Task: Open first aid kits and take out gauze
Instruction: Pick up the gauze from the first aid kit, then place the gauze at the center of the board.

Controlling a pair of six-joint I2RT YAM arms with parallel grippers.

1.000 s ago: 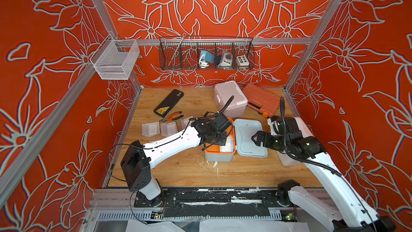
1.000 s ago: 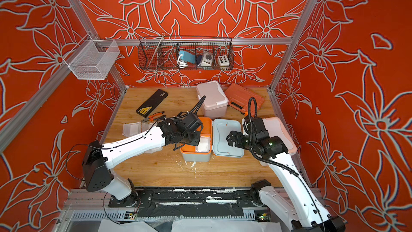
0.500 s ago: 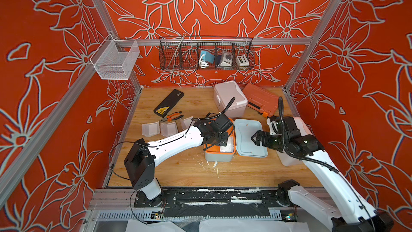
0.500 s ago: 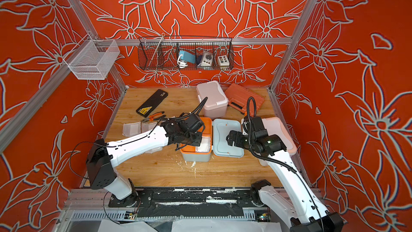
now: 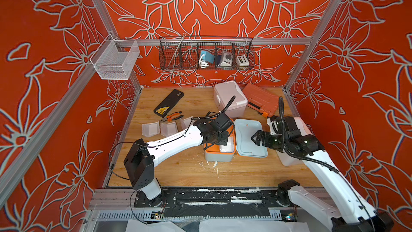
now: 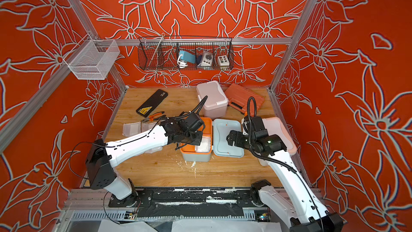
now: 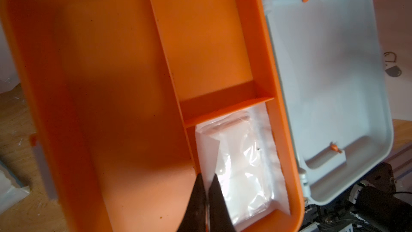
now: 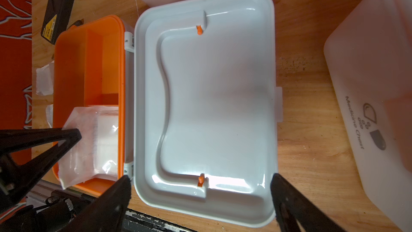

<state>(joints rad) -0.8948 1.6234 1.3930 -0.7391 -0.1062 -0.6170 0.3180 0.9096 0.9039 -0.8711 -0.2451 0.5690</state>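
Note:
The pale blue-grey first aid kit point(image 5: 219, 156) lies open mid-table, its lid point(image 5: 250, 139) flat to the right. A wrapped white gauze point(image 7: 240, 166) sits in the near small compartment of its orange tray point(image 7: 111, 85). My left gripper point(image 7: 207, 179) is shut on the wrapper's edge, and the same pinch point(image 8: 66, 135) shows in the right wrist view. My right gripper point(image 8: 200, 178) hangs open over the lid, holding nothing. The pink kit point(image 5: 230, 98) stands closed behind. The white kit point(image 5: 289, 159) lies partly hidden under my right arm. Several gauze pads point(image 5: 151, 129) lie at the left.
An orange tool case point(image 5: 260, 99) leans at the back right. A long black case point(image 5: 168, 102) and pliers point(image 5: 171, 117) lie back left. A black wire basket point(image 5: 206, 54) and a white mesh basket point(image 5: 116, 60) hang on the walls.
My left gripper has closed on the gauze wrapper inside the open kit. The right arm has hardly moved.

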